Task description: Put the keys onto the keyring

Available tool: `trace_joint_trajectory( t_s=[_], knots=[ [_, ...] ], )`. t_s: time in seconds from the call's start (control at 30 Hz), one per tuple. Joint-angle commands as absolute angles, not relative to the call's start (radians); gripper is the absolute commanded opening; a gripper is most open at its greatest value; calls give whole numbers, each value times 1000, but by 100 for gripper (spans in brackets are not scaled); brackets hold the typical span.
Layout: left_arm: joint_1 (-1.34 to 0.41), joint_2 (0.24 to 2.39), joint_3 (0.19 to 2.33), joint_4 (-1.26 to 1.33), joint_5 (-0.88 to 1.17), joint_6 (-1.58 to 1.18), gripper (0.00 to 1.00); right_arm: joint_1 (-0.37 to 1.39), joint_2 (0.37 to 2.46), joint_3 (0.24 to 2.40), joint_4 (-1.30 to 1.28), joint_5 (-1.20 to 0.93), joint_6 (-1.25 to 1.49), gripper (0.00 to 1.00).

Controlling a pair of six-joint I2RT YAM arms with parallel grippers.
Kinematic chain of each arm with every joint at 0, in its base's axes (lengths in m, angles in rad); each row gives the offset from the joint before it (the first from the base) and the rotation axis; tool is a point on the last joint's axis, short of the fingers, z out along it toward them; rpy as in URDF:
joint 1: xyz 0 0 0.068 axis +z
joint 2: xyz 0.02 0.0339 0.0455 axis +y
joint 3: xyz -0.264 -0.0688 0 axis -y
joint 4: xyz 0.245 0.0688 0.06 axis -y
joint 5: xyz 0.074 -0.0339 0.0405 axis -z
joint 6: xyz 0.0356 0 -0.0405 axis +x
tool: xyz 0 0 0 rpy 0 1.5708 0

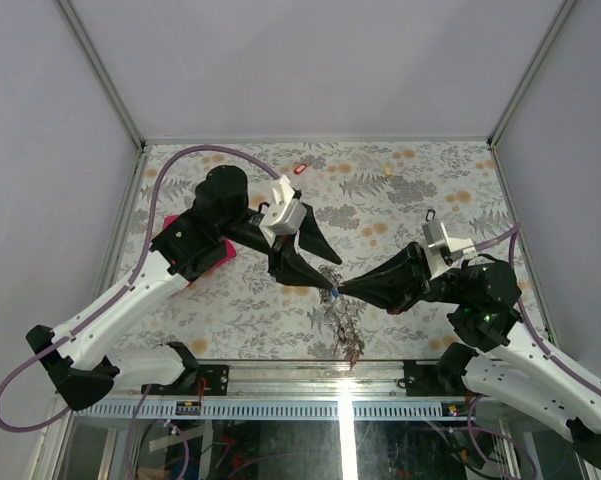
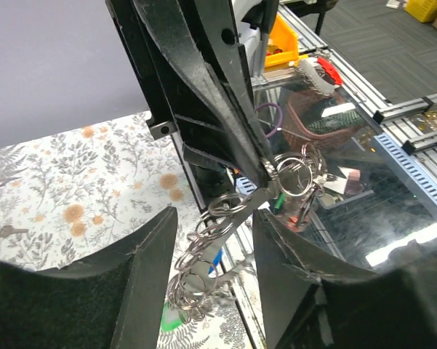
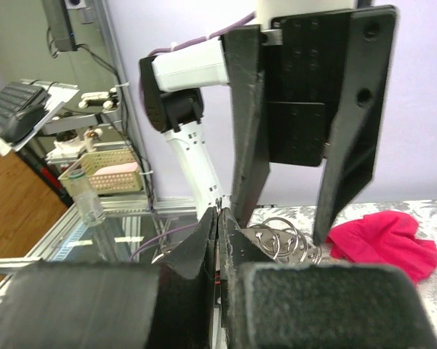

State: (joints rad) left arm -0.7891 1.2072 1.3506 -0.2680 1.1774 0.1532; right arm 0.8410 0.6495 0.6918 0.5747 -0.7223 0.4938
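Observation:
The keyring [image 1: 346,325] hangs high over the table, a thin metal band strung with several small split rings [image 2: 203,243] and keys [image 2: 305,174]. My right gripper [image 1: 338,290] is shut on its top edge; in the right wrist view the pads [image 3: 219,217] meet on thin metal. My left gripper [image 1: 336,275] faces it, open, its fingers [image 2: 153,247] straddling the ringed band without touching it. A green tag [image 2: 171,316] dangles at the bottom. Loose keys lie on the table: a red-tagged one [image 1: 300,169], a cream-tagged one [image 1: 388,170] and a black-tagged one [image 1: 431,214].
A magenta cloth [image 1: 220,255] lies under the left arm, also seen behind the left fingers [image 3: 382,240]. The floral table [image 1: 410,190] ends at a metal rail [image 1: 310,380]. Grey walls close in the sides and the back.

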Motion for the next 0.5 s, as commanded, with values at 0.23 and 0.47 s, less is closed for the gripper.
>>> trace_joint_trajectory(
  t_s=[0.23,0.47],
  knots=[
    [-778,1069,1285,-167,922,106,55,850,575,662,698,-476,377,0],
    [-779,1027,1201,71,857,-44,46,850,609,660,779,-488,334,0]
  ],
)
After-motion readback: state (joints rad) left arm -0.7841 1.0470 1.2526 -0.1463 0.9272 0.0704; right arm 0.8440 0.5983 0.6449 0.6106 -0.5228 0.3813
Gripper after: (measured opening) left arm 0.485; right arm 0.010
